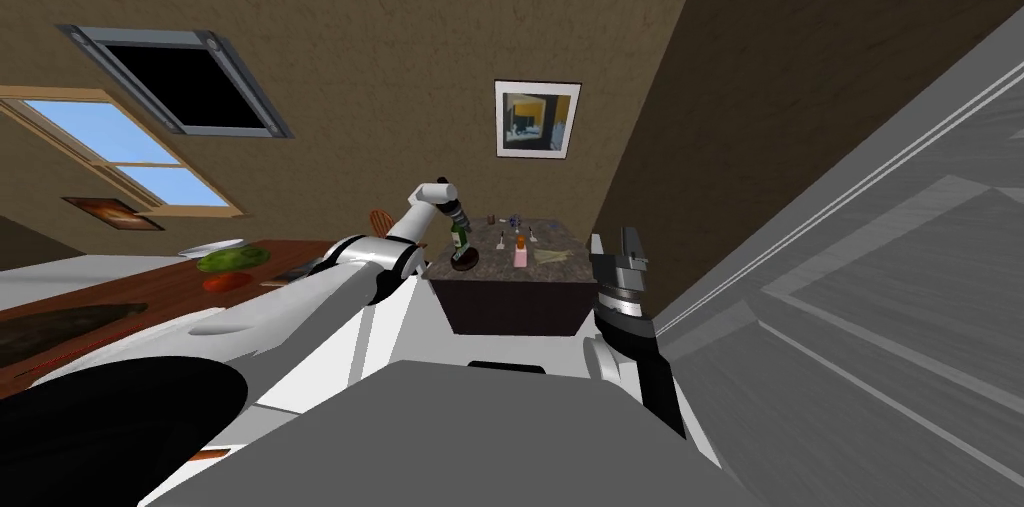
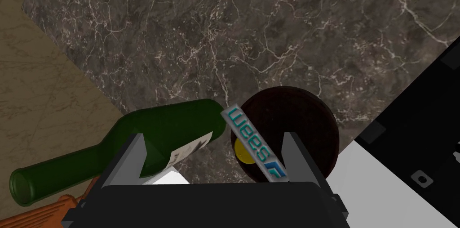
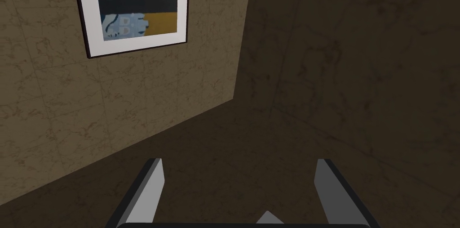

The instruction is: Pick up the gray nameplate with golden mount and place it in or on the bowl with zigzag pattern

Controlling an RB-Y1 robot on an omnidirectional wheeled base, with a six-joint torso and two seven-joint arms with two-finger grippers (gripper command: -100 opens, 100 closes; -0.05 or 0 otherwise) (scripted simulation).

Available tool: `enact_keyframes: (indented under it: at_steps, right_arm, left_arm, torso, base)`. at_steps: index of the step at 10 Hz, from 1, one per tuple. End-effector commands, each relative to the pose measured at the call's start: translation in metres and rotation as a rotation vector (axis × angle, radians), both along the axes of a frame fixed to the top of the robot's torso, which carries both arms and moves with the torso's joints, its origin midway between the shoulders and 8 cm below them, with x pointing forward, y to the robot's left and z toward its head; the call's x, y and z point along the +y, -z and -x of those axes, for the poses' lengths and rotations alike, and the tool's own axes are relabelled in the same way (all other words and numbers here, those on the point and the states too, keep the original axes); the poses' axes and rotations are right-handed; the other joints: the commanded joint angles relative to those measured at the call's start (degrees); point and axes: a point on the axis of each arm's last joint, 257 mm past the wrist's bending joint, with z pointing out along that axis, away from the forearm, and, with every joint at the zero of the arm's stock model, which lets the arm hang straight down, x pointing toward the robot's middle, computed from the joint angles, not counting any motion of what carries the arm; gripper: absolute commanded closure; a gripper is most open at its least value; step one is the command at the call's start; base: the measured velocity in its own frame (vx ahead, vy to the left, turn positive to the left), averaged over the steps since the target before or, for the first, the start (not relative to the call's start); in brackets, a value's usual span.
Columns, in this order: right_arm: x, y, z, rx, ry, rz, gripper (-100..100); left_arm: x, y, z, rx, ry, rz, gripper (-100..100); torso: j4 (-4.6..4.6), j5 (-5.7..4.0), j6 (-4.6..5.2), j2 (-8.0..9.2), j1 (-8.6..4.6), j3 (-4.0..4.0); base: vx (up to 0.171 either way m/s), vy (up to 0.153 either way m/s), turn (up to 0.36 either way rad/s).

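Left of centre in the head view, the left gripper [image 2: 213, 135] is being held wide over the table [image 2: 224, 36]; the nameplate [image 2: 251, 144] is lying slantwise between its fingers, across the bowl [image 2: 310, 122].

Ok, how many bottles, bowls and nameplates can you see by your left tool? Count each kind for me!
green bottle: 1
dark bowl: 1
grey nameplate: 1
Total: 3
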Motion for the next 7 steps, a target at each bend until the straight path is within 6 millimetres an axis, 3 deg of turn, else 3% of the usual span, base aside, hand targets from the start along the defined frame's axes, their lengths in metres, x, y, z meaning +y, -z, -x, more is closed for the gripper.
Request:
enact_keyframes:
  at_steps: [1,2,4,6,7]
  right_arm:
    - [0.000,0.000,0.000,0.000,0.000,0.000,0]
    - [0.000,0.000,0.000,0.000,0.000,0.000,0]
    - [0.000,0.000,0.000,0.000,0.000,0.000,0]
    - [0.000,0.000,0.000,0.000,0.000,0.000,0]
    - [0.000,0.000,0.000,0.000,0.000,0.000,0]
  left_arm:
    - [-0.007,-0.012,-0.006,-0.009,0.035,-0.017,-100]
    - [-0.009,-0.015,-0.007,-0.003,0.031,-0.011,-100]
    - [-0.002,0.004,-0.001,0.049,0.009,0.002,-100]
    - [0.000,0.008,0.000,0.062,0.003,0.005,-100]
    - [-0.025,0.000,-0.014,0.020,0.062,-0.038,-100]
  torso:
    - [0.00,0.00,0.00,0.00,0.00,0.00]
    - [-0.01,0.00,0.02,-0.07,0.01,-0.04]
    - [-0.07,0.03,0.00,-0.23,0.08,-0.14]
    - [-0.08,0.04,-0.01,-0.27,0.11,-0.17]
    - [-0.08,0.03,-0.01,-0.26,0.10,-0.16]
  base:
    - [-0.035,-0.012,-0.024]
    - [-0.008,-0.003,-0.024]
    - [0.006,0.002,0.001]
    - [0.000,0.000,0.000]
    - [-0.069,-0.007,0.309]
